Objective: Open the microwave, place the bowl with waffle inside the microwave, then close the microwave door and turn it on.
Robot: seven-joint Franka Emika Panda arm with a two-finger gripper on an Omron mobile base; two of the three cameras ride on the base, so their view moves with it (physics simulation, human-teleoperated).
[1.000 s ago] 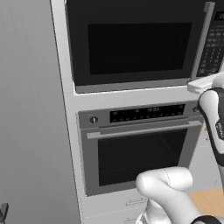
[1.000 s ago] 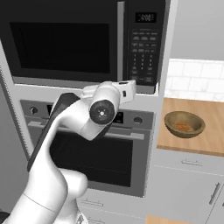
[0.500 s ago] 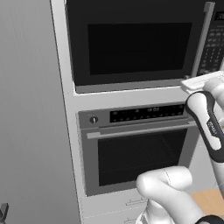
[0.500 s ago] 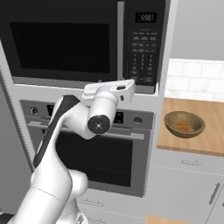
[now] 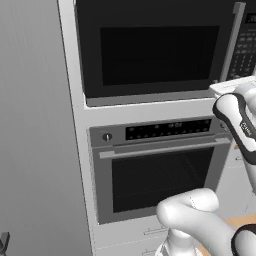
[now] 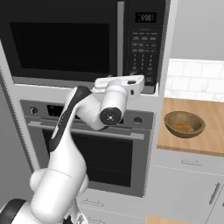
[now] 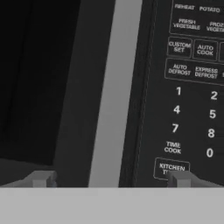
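Note:
The black microwave (image 6: 83,41) is built in above the oven, its door (image 5: 150,47) closed. In the hand view the long grey vertical handle (image 7: 114,96) runs up the middle, the dark window left of it and the keypad (image 7: 194,87) to its right. My gripper (image 7: 109,180) is open, close in front of the handle's lower end, one fingertip (image 7: 41,178) on each side of the bar, not touching it. The white hand (image 6: 124,83) hovers at the microwave's bottom edge. The tan bowl with waffle (image 6: 184,124) sits on the wooden counter (image 6: 210,140) to the right.
The grey oven (image 5: 160,170) with a horizontal handle (image 5: 165,148) sits directly below the microwave. A tall grey panel (image 5: 35,125) stands left of the column. White tiles (image 6: 197,78) back the counter, with cabinet drawers (image 6: 188,183) beneath it.
The arm has lifted and reached forward, bringing the hand slightly up at the microwave's lower edge and nearer the handle. The bowl and the door have not moved.

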